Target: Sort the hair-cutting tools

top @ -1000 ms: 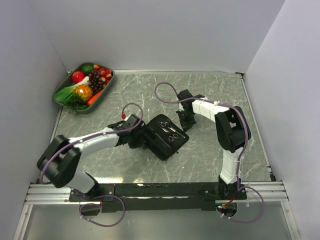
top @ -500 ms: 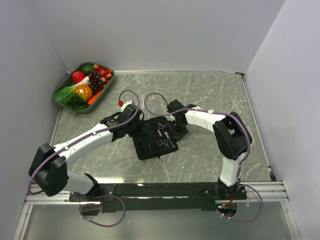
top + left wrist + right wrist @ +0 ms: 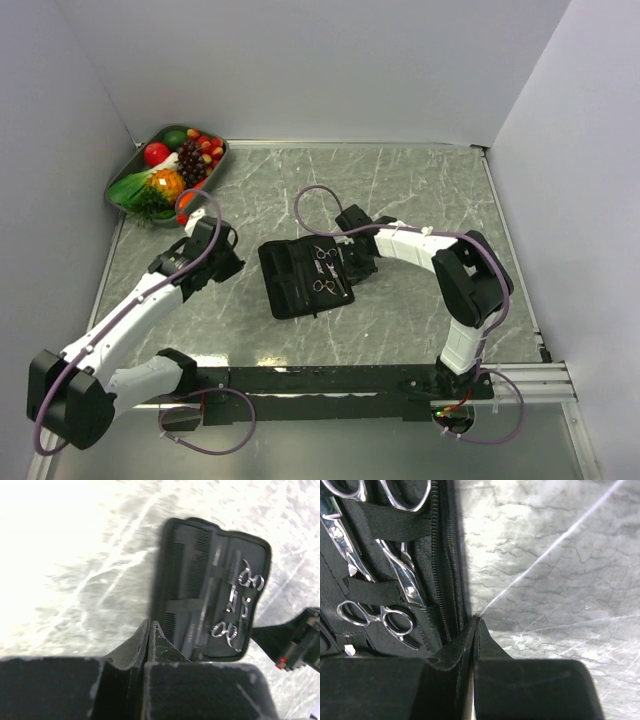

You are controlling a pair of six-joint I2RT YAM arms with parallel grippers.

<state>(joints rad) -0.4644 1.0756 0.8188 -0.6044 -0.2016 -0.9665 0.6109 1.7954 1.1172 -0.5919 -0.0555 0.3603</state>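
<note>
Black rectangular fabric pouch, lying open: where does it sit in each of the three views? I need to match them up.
Top external: the black rectangular fabric pouch lies near the picture's centre.
Left wrist: pouch at upper right, its open face showing.
Right wrist: pouch fills the left side, its zipper edge running down.
Shared landmark: the silver ring-handled scissors strapped inside.

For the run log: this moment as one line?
pouch open; scissors strapped inside; left gripper jaws shut; right gripper jaws shut, beside pouch
</note>
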